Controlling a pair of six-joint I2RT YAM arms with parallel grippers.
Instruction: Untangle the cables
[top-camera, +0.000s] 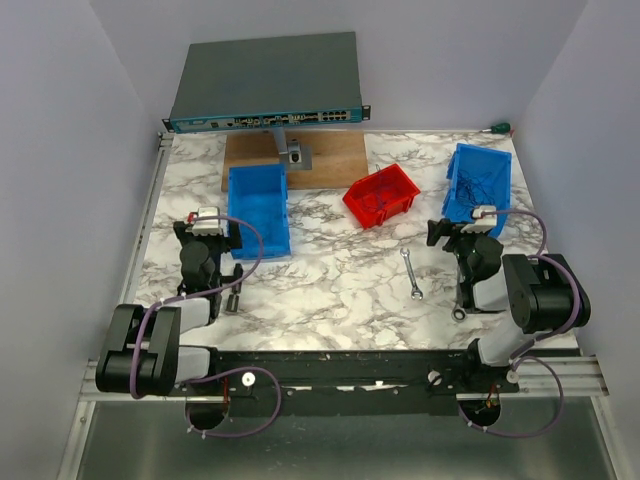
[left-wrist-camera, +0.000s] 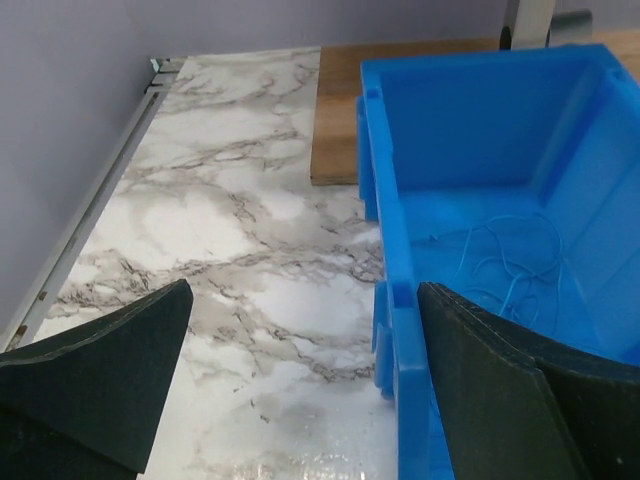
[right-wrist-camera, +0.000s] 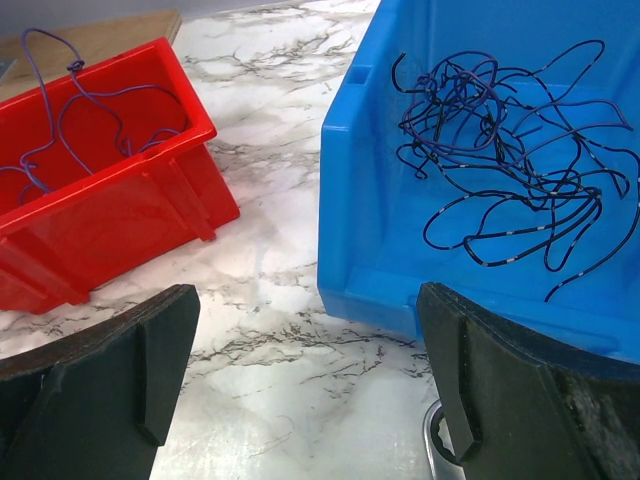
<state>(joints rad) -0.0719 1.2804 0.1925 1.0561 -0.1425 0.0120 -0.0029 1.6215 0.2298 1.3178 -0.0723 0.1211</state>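
Note:
A tangle of dark thin cables (right-wrist-camera: 510, 150) lies in the right blue bin (right-wrist-camera: 370, 200), also seen in the top view (top-camera: 478, 185). One thin purple-blue wire (right-wrist-camera: 90, 110) loops in the red bin (right-wrist-camera: 120, 210). A fine light-blue wire (left-wrist-camera: 500, 260) lies on the floor of the left blue bin (left-wrist-camera: 400, 250). My right gripper (right-wrist-camera: 308, 300) is open and empty over the table, just short of the gap between the red bin and the right blue bin. My left gripper (left-wrist-camera: 305, 300) is open and empty, its right finger at the left bin's near-left wall.
A silver wrench (top-camera: 411, 274) lies mid-table; the ring end of a second wrench (right-wrist-camera: 440, 445) shows by my right finger. A wooden board (top-camera: 330, 160) and a network switch (top-camera: 265, 85) stand at the back. The table's left rail (left-wrist-camera: 90, 215) runs beside my left gripper.

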